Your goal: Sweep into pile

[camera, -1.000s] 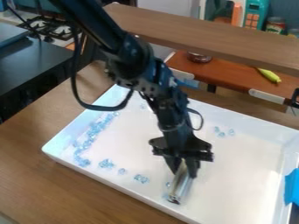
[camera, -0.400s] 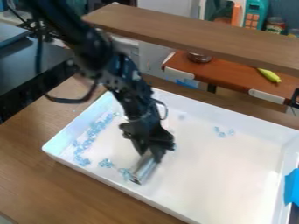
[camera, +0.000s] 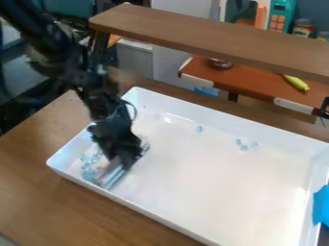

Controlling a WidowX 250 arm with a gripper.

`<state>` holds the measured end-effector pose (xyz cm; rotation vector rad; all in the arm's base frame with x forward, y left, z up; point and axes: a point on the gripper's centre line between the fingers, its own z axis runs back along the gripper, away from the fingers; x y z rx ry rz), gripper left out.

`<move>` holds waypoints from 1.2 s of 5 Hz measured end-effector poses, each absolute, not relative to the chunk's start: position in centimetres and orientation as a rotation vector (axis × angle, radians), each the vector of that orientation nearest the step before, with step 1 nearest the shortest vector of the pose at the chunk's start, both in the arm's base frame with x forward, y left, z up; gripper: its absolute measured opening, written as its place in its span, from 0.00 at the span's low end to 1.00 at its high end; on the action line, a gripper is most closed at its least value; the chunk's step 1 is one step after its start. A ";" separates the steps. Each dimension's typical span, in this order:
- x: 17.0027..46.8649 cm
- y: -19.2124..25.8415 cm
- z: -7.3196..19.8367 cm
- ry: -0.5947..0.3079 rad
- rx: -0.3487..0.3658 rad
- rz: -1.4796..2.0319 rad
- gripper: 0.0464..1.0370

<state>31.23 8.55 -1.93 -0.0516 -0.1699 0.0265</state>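
- We see light-blue clear pieces (camera: 88,169) clustered in the tray's left corner, beside the silvery bar; we cannot count them, since they blur together and the bar and gripper may cover some.
- We find one loose piece (camera: 200,129) near the foot of the tray's far wall, and three more pieces (camera: 243,147) close together to its right, well apart from the cluster.
- The silvery bar (camera: 113,175) lies slanted, its lower end near the tray's near wall; its upper part is partly hidden behind the gripper.
- The gripper (camera: 122,162) is clamped on that bar at the left of the tray, its outline smeared and dark, so we cannot make out exactly how it meets the bar.
- The white tray (camera: 225,192) sits on a wooden table (camera: 38,202), its near right part cut off by the view's bottom edge.
- At the right edge we make out blue tape (camera: 321,204) on the tray's wall, cut off by the border.
- Beyond, we see a wooden plank (camera: 206,33), and behind it a reddish-brown surface (camera: 257,81) bearing a yellow item (camera: 296,82).
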 end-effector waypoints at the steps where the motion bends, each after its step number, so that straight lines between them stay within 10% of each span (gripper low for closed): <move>1: 30.7 10.2 -1.8 -0.151 -0.023 0.019 0.33; 6: 34.8 -2.6 5.5 -0.286 -0.120 0.030 0.33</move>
